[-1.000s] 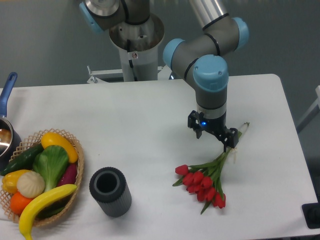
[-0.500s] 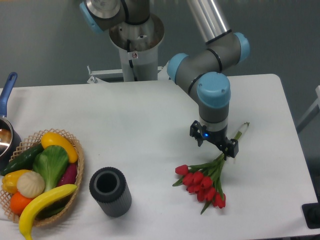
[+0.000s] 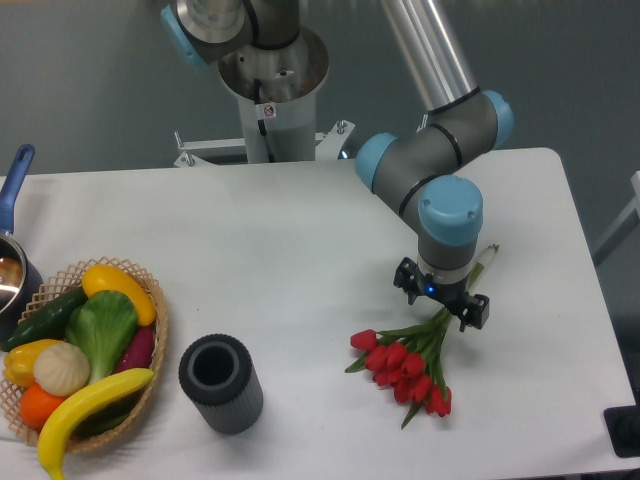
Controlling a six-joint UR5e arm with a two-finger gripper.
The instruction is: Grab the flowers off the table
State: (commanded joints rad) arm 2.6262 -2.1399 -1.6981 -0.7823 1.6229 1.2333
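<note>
The flowers [image 3: 407, 367], a small bunch of red tulip buds on thin green stems, lie on the white table [image 3: 300, 250] at the front right, stems running up-right toward [image 3: 486, 256]. My gripper [image 3: 443, 300] hangs low, straight over the middle of the stems, just above the buds. Seen from above, its fingers are spread wide open on either side of the wrist, and I cannot make out whether they touch the stems.
A dark cylinder [image 3: 220, 383] stands upright at the front, left of the flowers. A wicker basket [image 3: 150, 300] of toy vegetables and fruit sits at the front left, with a blue-handled pot [image 3: 12, 250] behind it. The arm's base [image 3: 272, 90] rises at the back.
The gripper has travelled right and toward the front, dropping lower over the stems. The flowers have not moved.
</note>
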